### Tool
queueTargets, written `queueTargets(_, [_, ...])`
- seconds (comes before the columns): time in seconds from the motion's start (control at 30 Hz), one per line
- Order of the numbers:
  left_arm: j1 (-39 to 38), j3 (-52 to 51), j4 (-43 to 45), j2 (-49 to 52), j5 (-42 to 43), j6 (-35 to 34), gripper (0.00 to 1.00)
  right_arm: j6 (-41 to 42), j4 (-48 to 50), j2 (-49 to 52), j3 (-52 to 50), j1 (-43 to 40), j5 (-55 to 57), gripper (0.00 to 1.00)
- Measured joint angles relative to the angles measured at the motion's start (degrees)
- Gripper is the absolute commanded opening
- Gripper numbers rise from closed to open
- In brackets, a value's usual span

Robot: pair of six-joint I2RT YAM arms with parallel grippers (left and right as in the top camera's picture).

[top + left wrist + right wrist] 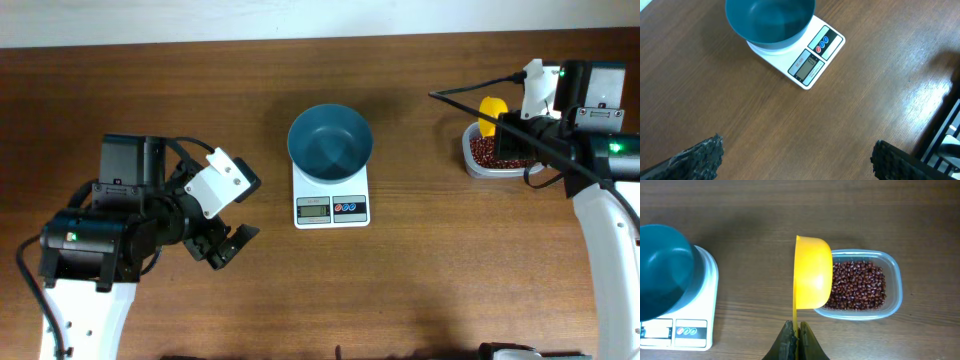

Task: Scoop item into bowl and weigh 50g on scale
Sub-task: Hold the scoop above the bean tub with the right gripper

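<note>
Many beans (857,285): loose, light, roll; take only with scoop (812,277)
Right gripper (796,332): jaws pinched on scoop handle
Left gripper (797,157): jaws wide, empty

Your table (200,90) is wood-grain, faintly glossy; bowl (330,142) smooth teal; scoop (812,277) glossy yellow plastic; tub (897,291) clear plastic; scale (331,188) smooth white plastic.

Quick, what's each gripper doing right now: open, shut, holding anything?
Left gripper: open, holding nothing.
Right gripper: shut on the thin handle of the round yellow plastic scoop.
</note>
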Motion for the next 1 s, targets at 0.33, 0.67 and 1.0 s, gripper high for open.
queueTargets(0.33, [0.0,0.0,0.0,0.0,0.0,0.0,0.99,-4.1,0.0,0.0,0.0,0.0,4.0,0.04])
queueTargets(0.67, [0.0,0.0,0.0,0.0,0.0,0.0,0.99,-8.1,-0.9,0.0,0.0,0.0,9.9,0.04])
queueTargets(1.0, [0.0,0.0,0.0,0.0,0.0,0.0,0.99,-13.6,-1.5,5.3,0.0,0.0,13.9,0.04])
